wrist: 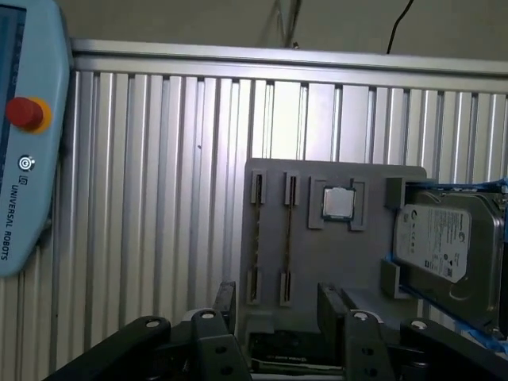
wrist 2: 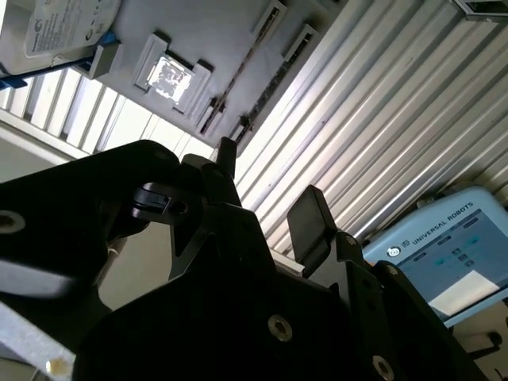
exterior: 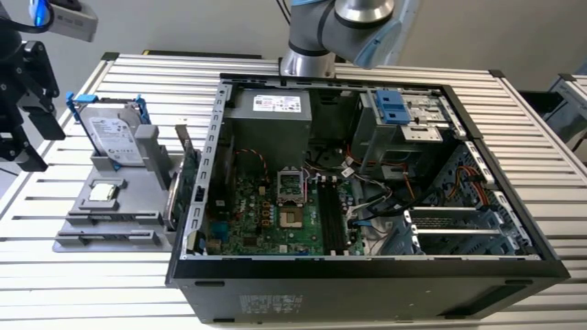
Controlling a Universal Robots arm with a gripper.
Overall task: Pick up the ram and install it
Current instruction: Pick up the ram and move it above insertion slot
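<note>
Black end effector (wrist: 276, 302) hangs above the ribbed counter (wrist: 159, 198), near the edge of the gray holder tray (wrist: 333, 262), its two fingers (wrist: 225, 298) spread apart with nothing between them. In one of the tray's two narrow slots (wrist: 255, 238) the ram (wrist: 287, 238) stands edge-on, a thin dark strip just beside the silver processor chip (wrist: 337, 204), and past the chip a hard drive (wrist: 440, 238) with a white printed label stands in its blue frame (exterior: 78, 110). A pale blue pendant (wrist: 24, 159) with lettering and a red button (wrist: 24, 113) lies nearby, and the open computer case (exterior: 197, 206) shows its green motherboard (exterior: 261, 206).
</note>
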